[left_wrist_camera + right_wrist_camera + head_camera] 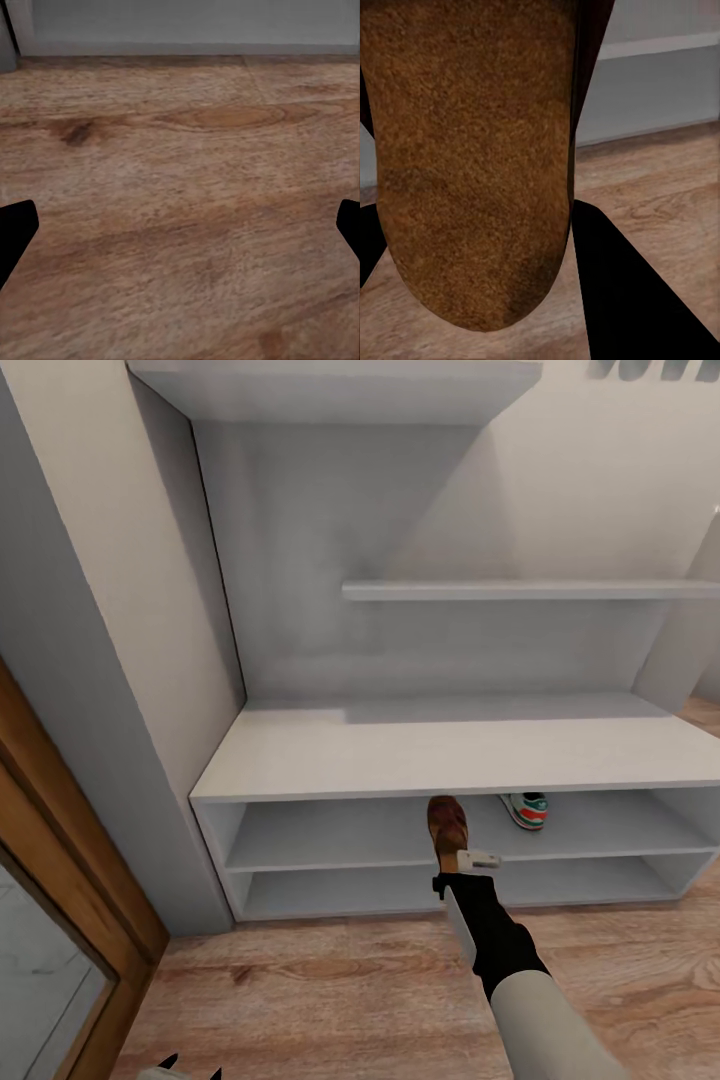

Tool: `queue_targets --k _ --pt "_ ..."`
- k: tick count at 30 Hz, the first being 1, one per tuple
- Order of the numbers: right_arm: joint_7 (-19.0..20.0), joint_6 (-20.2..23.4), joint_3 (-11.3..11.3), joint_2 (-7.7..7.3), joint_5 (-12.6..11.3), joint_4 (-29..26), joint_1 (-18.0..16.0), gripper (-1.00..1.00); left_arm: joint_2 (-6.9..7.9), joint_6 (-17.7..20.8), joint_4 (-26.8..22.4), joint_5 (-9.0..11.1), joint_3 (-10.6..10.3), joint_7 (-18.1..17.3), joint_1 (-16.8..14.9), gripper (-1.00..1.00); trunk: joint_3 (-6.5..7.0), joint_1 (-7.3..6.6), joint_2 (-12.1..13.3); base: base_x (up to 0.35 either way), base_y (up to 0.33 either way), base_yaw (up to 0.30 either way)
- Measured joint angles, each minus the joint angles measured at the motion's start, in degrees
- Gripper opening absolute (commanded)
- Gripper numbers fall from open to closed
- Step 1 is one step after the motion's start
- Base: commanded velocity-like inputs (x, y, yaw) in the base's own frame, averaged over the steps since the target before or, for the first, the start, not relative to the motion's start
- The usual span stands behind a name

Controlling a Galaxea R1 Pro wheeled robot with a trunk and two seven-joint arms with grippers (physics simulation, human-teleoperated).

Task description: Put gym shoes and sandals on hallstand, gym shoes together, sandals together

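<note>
So the hallstand (440, 745) takes up most of the head view, a grey unit with a flat top and two open tiers under it, sitting on the corridor floor (330, 990). The right arm reaches out toward the upper tier with a sandal (447, 828) clamped in the right gripper (462, 860), fingers closed on it near the heel as far as I can tell, toe pointing into the opening just under the top board's front edge. From the right wrist view you mostly get the tan footbed of that sandal (472, 157) with a dark finger (622, 292) beside it. One gym shoe (526, 809) already sits on that same upper tier, a bit to the right. If it were me I'd keep the sandal low and level so the toe clears the top board, push it well in so the sole lands flat, and keep it apart from the sneaker so its mate still fits next to it. The left gripper (180, 232) hangs over bare floor, fingers wide apart and holding nothing.
</note>
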Motion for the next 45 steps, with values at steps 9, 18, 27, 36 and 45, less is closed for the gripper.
queue_targets --k 9,18,27,36,45 --pt "0.0 -0.1 0.0 0.00 0.0 0.0 0.0 -1.00 0.00 0.0 0.0 0.0 0.0 0.0 0.0 1.00 0.00 0.03 0.0 0.049 0.000 0.000" --pt "0.0 -0.1 0.0 0.00 0.0 0.0 0.0 -1.00 -0.02 -0.1 0.0 0.0 0.0 0.0 0.0 1.00 0.00 0.02 0.0 0.103 0.032 0.000" --pt "0.0 -0.1 0.0 0.00 0.0 0.0 0.0 -1.00 -0.04 0.0 0.0 0.0 0.0 0.0 0.0 1.00 0.00 0.00 0.0 0.146 0.003 0.000" --pt "0.0 -0.1 0.1 0.00 0.0 0.0 0.0 -1.00 -0.04 0.0 0.0 -0.1 0.0 0.0 0.0 1.00 0.00 0.03 0.0 0.102 0.000 0.000" --pt "0.0 -0.1 0.0 0.00 0.0 0.0 0.0 -1.00 0.00 0.0 0.0 -0.1 0.0 0.0 0.0 1.00 0.00 0.00 0.0 0.203 0.000 0.000"
